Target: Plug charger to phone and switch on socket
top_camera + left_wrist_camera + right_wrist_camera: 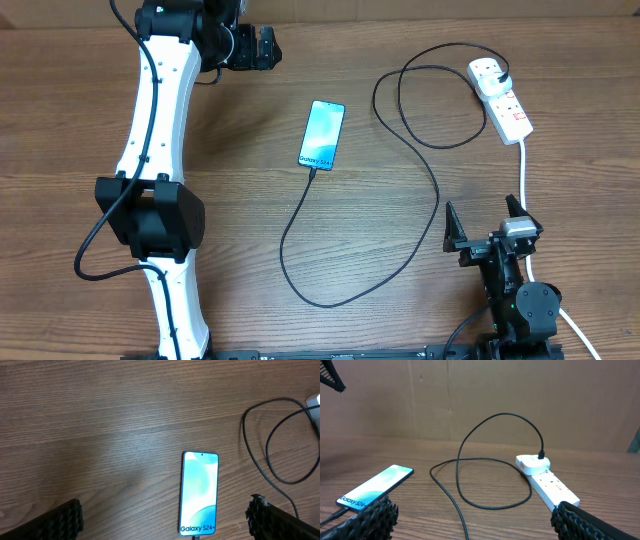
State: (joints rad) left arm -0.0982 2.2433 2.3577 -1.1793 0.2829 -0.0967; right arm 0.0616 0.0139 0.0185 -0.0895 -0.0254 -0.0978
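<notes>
The phone (322,134) lies flat mid-table with its cyan screen lit and up; it also shows in both wrist views (200,492) (375,487). The charger (420,215), a thin black cable, meets the phone's near short edge, loops across the wood (495,460) (280,445) and ends at a white plug seated in the socket (502,97), a white power strip (547,480) at the far right. My left gripper (270,47) stands open far left of the phone (165,527). My right gripper (485,222) is open near the front edge (480,525). Neither holds anything.
The power strip's white cord (524,180) runs from the strip towards the front edge, past the right arm's base (525,305). The left arm's white links (155,150) stretch along the left side. A brown cardboard wall (520,395) stands behind the table.
</notes>
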